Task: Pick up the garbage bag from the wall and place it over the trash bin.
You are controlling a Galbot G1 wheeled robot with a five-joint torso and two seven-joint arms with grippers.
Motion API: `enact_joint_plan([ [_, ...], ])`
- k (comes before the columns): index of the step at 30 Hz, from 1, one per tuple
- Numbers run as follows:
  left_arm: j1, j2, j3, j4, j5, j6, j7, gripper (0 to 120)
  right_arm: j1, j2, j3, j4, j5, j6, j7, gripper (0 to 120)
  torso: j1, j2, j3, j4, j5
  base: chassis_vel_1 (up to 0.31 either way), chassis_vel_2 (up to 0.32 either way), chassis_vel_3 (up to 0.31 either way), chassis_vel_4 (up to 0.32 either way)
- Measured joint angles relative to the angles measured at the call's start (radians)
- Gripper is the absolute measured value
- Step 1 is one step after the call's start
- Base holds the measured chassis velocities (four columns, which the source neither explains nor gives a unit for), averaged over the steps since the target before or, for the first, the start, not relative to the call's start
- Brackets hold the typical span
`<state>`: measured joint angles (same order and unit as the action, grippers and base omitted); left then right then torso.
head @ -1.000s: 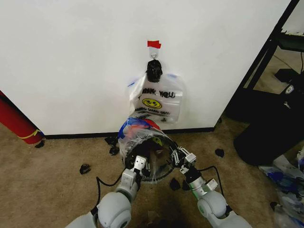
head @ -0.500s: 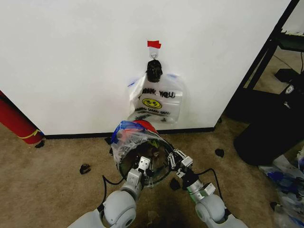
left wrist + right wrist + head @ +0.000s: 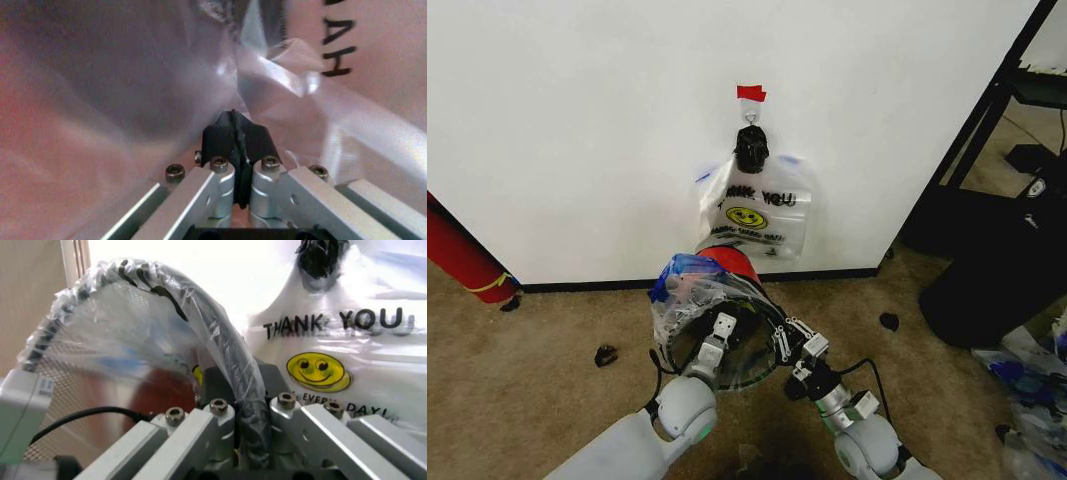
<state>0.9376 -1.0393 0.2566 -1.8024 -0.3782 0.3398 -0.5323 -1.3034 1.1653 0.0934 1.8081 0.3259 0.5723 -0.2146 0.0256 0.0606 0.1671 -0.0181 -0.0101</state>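
Both arms reach forward and down from the bottom of the head view, converging on the bin [image 3: 727, 335], which stands on the carpet [image 3: 547, 380] close to the wall [image 3: 577, 120], tilted with its mouth toward the camera. The left gripper [image 3: 721, 330] comes in at the bin's near-left rim; the right gripper [image 3: 789, 338] is at its right rim, forearm angled inward, with a black cable [image 3: 867, 375] looping beside it.

The bag [image 3: 689, 292], clear film with blue patches, is draped over the bin's mouth and left side. In the left wrist view the left gripper [image 3: 237, 145] has its black fingertips [image 3: 220, 142] pressed together with a fold of the film [image 3: 293, 75] apparently pinched between them, though the blur makes that hard to confirm. In the right wrist view the right gripper [image 3: 241, 405] is clamped on the bin's black rim [image 3: 200, 305], wrapped in the plastic [image 3: 120, 330].

A second bag [image 3: 757, 215] hangs on the wall from a hook under red tape [image 3: 750, 93], its top gathered in a black knot [image 3: 751, 148]. It carries "THANK YOU" [image 3: 333, 322] in black letters, a yellow smiley [image 3: 317, 371], and a lower line of which "EVERYDAY" can be partly read. A red cylinder [image 3: 462, 255] leans at the left and a black shelf frame [image 3: 987, 120] stands at the right.
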Motion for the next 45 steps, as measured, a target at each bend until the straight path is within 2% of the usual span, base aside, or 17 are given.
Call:
enact_joint_plan([
  [7,-0.004,0.001,-0.007,-0.033,-0.027,-0.003,-0.003,0,-0.001,0.002,0.006,-0.011,-0.004,0.006,0.0,0,0.0,0.0,0.0,0.0001,0.0,0.0,0.0,0.0,0.0],
  [16,0.0,-0.037,0.008,-0.058,-0.063,-0.01,-0.023,0,0.009,0.039,-0.018,-0.055,-0.017,0.021,0.032,0,0.0,0.0,0.0,0.0,0.0,0.0,0.0,0.0,0.0],
  [21,-0.005,-0.053,0.018,-0.031,-0.06,0.005,-0.063,0,0.012,0.05,-0.038,-0.057,-0.032,0.025,0.036,0,0.0,0.0,0.0,0.0001,0.0,0.0,0.0,0.0,0.0],
  [26,-0.038,-0.088,0.017,0.025,-0.043,0.026,-0.148,0,0.017,0.047,-0.048,-0.043,-0.039,0.025,0.033,0,0.0,0.0,0.0,0.0,0.0,0.0,0.0,0.0,0.0],
  [32,-0.062,-0.096,0.013,0.055,-0.043,0.045,-0.19,0,0.009,0.041,-0.048,-0.037,-0.037,0.026,0.019,0,0.0,0.0,0.0,0.0,0.0,0.0,0.0,0.0,0.0],
  [42,-0.056,-0.079,0.011,0.033,-0.046,0.017,-0.156,0,0.013,0.037,-0.041,-0.051,-0.024,0.031,0.006,0,0.0,0.0,0.0,-0.0001,0.0,0.0,0.0,0.0,0.0],
  [45,-0.026,-0.044,0.012,-0.034,-0.062,-0.009,-0.086,0,0.031,0.039,-0.036,-0.079,0.022,0.029,0.01,0,0.0,0.0,0.0,0.0,0.0,0.0,0.0,0.0,0.0],
])
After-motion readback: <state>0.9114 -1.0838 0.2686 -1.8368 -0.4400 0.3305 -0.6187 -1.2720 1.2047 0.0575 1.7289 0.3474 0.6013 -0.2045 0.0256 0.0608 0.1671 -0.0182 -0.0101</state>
